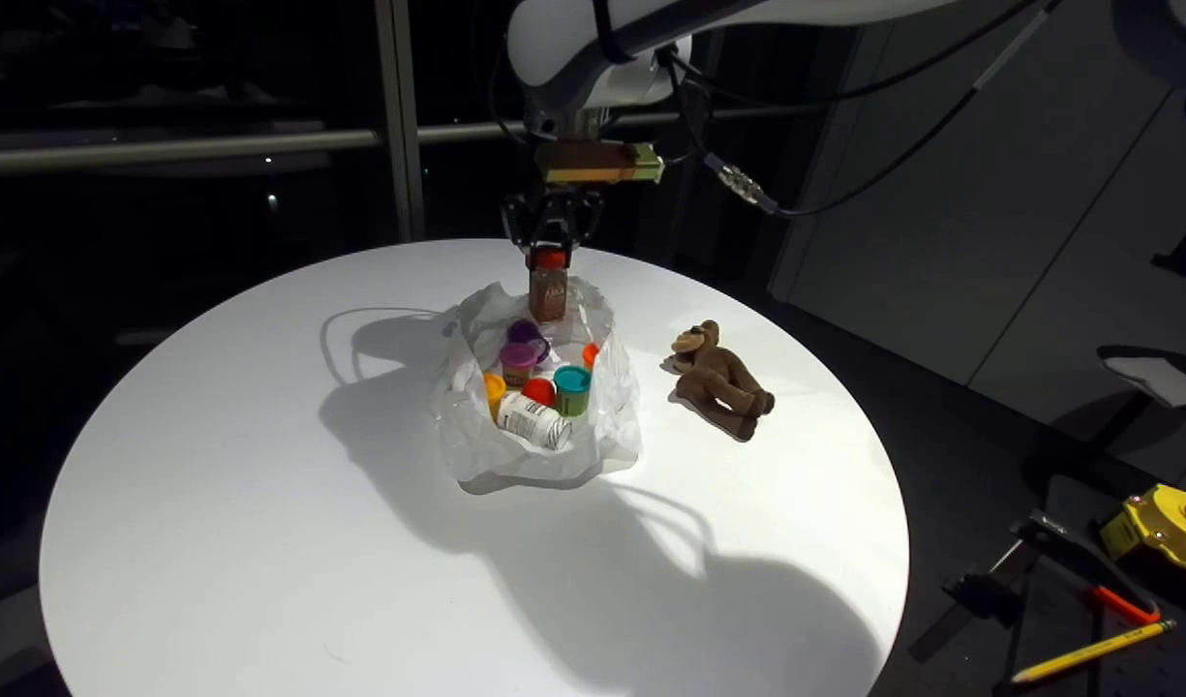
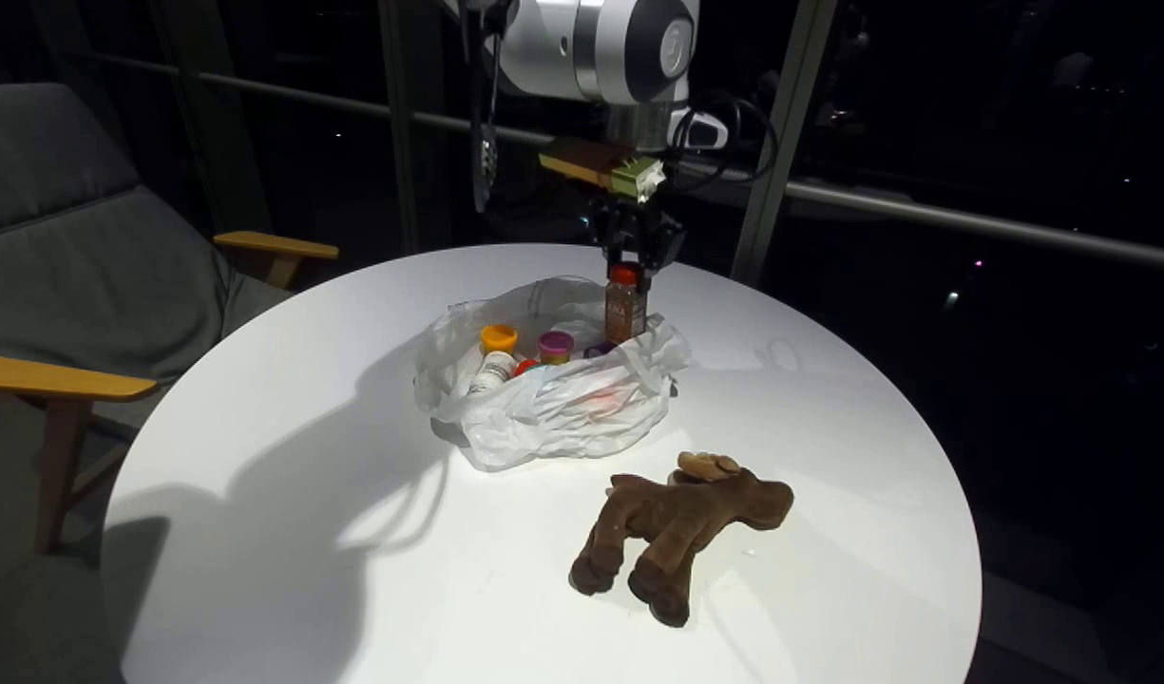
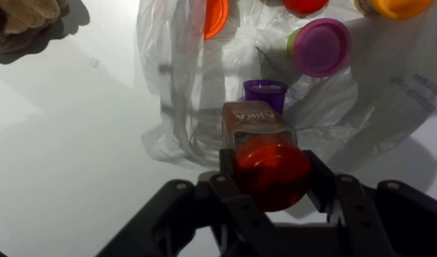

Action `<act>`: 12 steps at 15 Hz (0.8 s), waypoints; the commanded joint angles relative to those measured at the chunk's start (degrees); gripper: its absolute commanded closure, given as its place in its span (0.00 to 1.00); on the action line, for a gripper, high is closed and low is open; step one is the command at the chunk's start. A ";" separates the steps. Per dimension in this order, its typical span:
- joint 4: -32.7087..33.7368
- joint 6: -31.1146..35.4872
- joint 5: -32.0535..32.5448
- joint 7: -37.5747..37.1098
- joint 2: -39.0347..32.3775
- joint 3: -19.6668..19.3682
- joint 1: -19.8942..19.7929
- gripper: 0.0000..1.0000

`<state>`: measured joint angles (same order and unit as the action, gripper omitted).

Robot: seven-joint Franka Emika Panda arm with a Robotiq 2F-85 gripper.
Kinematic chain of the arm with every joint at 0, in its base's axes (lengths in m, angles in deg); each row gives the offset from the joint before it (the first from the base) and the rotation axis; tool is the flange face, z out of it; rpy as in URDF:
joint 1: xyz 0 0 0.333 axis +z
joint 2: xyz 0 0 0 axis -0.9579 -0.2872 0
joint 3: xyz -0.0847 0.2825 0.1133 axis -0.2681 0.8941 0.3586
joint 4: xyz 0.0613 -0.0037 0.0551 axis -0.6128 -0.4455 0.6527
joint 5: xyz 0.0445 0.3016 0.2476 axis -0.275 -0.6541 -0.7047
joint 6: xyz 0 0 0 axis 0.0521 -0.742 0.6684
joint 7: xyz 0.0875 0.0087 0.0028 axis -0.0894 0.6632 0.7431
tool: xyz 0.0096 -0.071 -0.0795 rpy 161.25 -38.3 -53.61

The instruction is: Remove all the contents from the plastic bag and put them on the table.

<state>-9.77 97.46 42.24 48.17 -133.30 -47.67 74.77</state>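
Neighbouring dark windows [image 1: 196, 213]: round white table [image 1: 263, 581], wide space between white plastic bag [image 1: 462, 416] and rim [image 1: 65, 484]. Part-closed black gripper [image 1: 550, 258] pinches red-capped clear bottle [image 1: 548, 296].

A grey fabric armchair [image 2: 87, 237] with flat honey-brown wooden armrests [image 2: 59, 376] stands at the left of an exterior view. In an exterior view, a slim yellow pencil [image 1: 1094, 651] lies on a flat black surface [image 1: 1125, 675], near a black clamp-like tool [image 1: 985, 598]; smooth grey panels [image 1: 980, 223] rise farther back. In both exterior views a pale metal rail [image 1: 215, 148] crosses dark glass panes [image 1: 186, 68]
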 commanded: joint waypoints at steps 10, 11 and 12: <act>-34.62 4.74 -0.12 -4.66 26.15 -4.42 -1.86 0.76; -37.48 5.63 -0.48 -3.88 26.51 -4.10 -2.38 0.76; -40.16 7.26 -0.54 -3.48 26.59 -3.99 -2.68 0.76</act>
<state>-39.18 99.88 42.23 43.52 -110.85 -52.10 72.69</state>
